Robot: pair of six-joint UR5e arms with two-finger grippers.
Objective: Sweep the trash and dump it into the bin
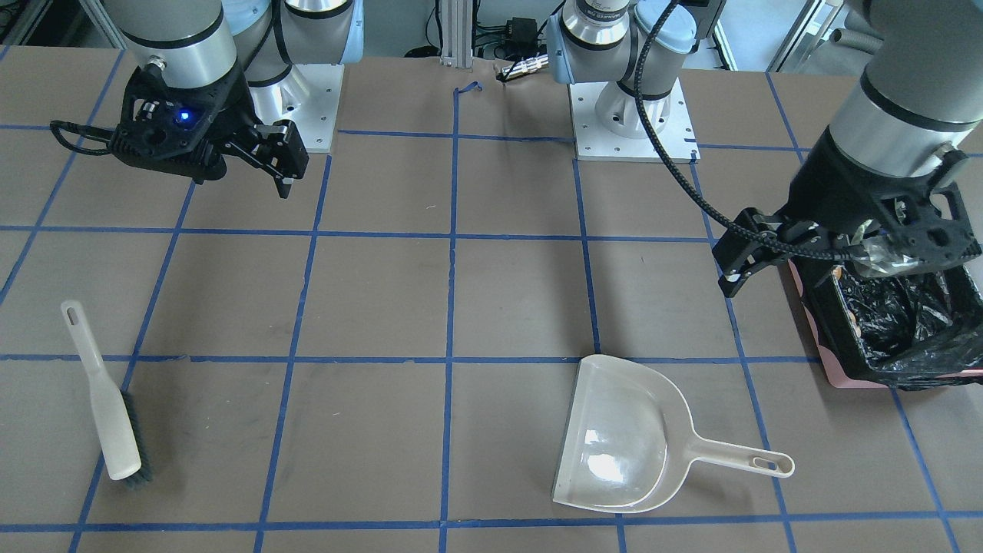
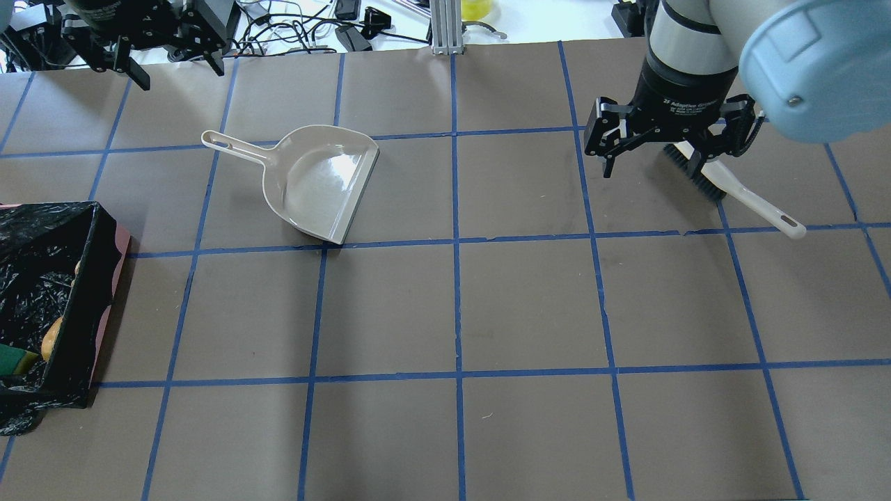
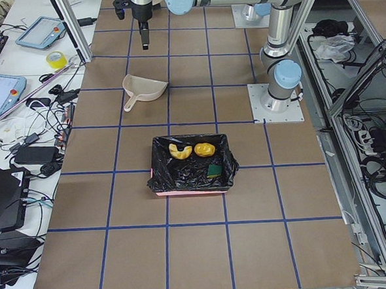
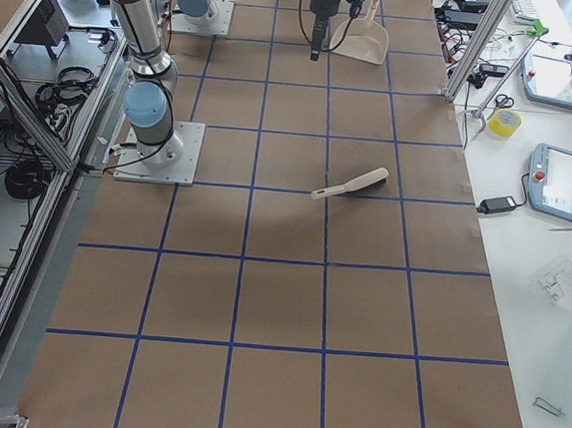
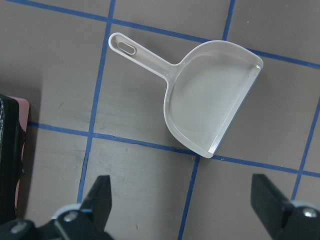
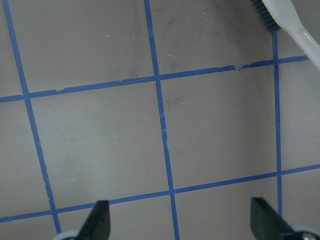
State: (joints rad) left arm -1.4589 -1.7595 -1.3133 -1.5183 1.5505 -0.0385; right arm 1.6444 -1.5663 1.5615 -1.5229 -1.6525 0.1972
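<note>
lying in bin (image 3: 188, 175), trash (image 3: 204, 149), apart from jaws

Left arm (image 1: 898, 84) and right arm (image 1: 173, 38) are both showing silver-grey tubing, black bands and pale blue joint caps (image 2: 814, 62), the left gripper (image 2: 182, 76) and right gripper (image 2: 651, 165) wearing matte black, the right bearing white "2F Adaptive Gripper" lettering, a braided black cable (image 1: 676, 165) trailing the left.

A pale brush (image 4: 351, 184) lies on the table (image 4: 278, 303) near its middle, well apart from the beige dustpan (image 4: 363, 39) at the far end. A gripper (image 4: 317, 49) hangs just beside the dustpan.
</note>
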